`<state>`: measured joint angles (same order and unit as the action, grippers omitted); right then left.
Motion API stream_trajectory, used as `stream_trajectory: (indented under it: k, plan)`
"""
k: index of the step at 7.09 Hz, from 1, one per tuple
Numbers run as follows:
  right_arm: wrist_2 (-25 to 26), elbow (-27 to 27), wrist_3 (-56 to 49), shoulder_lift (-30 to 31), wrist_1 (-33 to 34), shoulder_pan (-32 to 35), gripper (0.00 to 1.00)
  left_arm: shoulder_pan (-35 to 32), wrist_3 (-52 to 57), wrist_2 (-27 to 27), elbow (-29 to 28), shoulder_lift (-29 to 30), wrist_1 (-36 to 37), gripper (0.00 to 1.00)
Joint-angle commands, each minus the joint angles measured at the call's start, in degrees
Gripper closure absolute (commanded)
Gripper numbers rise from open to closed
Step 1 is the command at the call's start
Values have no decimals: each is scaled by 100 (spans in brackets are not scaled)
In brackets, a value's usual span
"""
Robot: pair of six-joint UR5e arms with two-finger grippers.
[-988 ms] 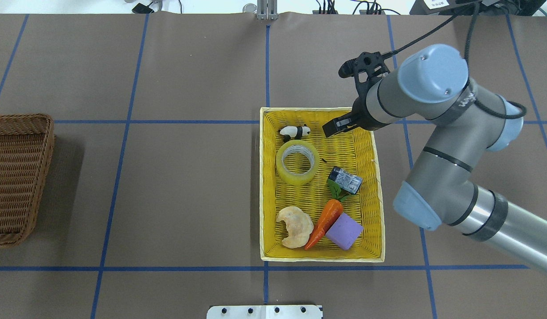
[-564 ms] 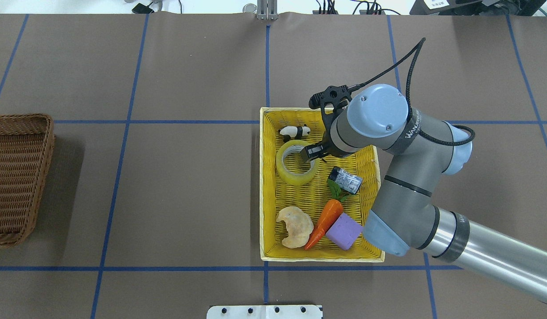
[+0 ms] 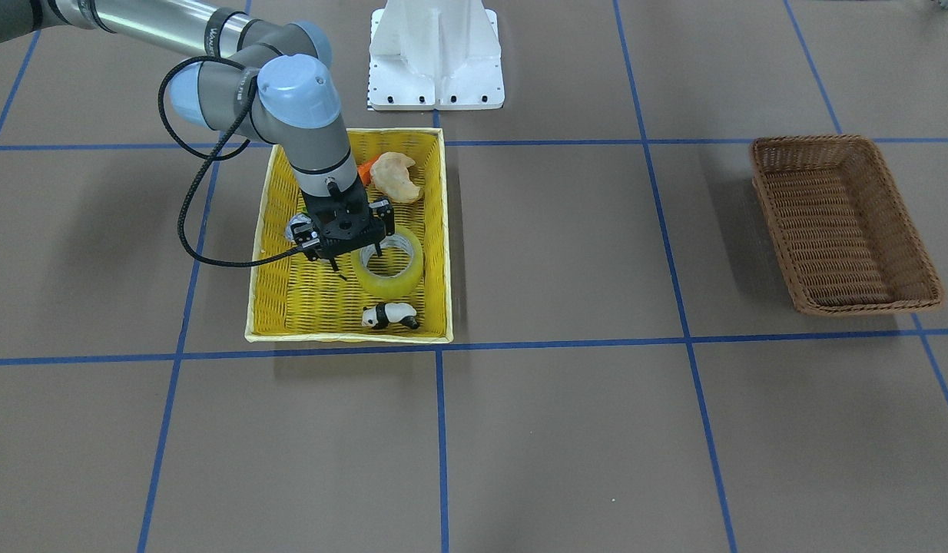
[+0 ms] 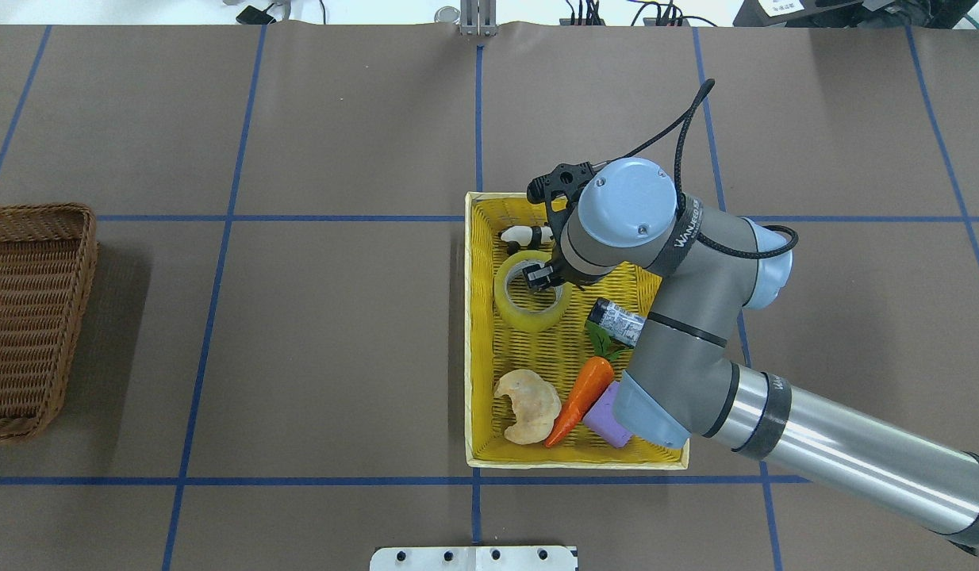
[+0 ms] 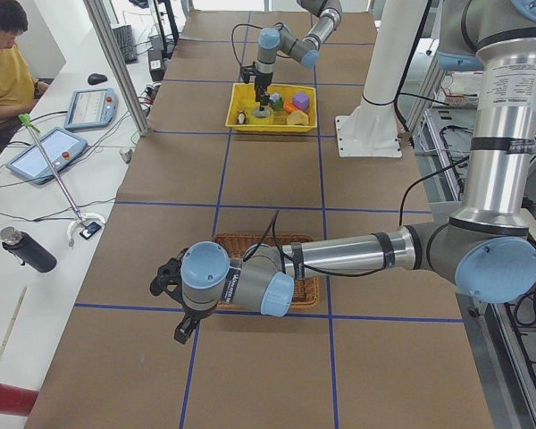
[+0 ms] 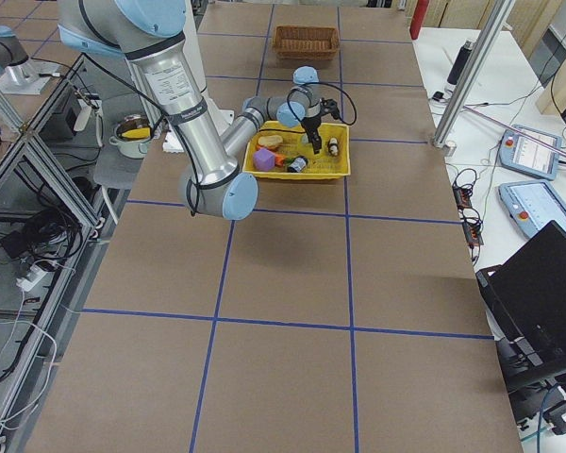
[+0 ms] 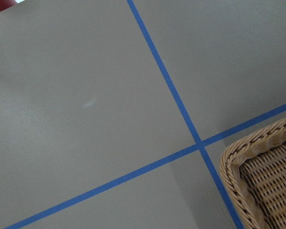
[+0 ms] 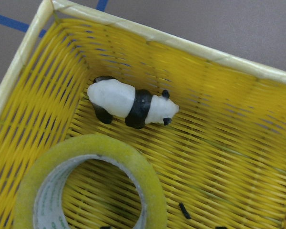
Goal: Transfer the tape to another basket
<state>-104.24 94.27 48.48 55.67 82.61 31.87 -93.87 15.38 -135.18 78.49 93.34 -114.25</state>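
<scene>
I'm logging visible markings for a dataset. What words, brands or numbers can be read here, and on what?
"WAN...": on the black band round the right arm; the remaining letters are blurred.
Green print inside the tape: too small to read.
White label on the dark cylinder: too blurred to read.
Print on the left arm's band: too small to read.

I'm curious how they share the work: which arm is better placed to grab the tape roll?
Right. The right arm has its jaws open directly at the tape in the yellow basket; the left arm is far off, by the brown basket.
</scene>
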Motion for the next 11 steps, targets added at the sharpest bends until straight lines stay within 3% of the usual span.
stream_trajectory:
  k: [1, 2, 3, 5, 7, 9, 11]
  plan:
    - [0, -101, -14, -13, -8, -40, 41, 0, 0, 0, -1, 0, 0, 2]
    - [0, -145, -23, -30, -8, -40, 43, 0, 0, 0, 8, 0, 0, 1]
    - [0, -154, -23, -39, -8, -40, 54, 0, 0, 0, -1, 0, 0, 1]
    - [-9, -102, -128, -30, 0, -31, 100, 0, 0, 0, 8, 0, 0, 1]
    - [-61, 46, -146, 22, 18, 117, 100, 0, 0, -9, 17, 0, 0, 1]
    - [-105, 756, -146, 67, 324, 302, 100, 9, 9, -9, 34, 0, 0, 1]
    - [-79, 847, -41, -160, 256, 390, 100, 0, 18, -17, 87, 26, -18, 1]
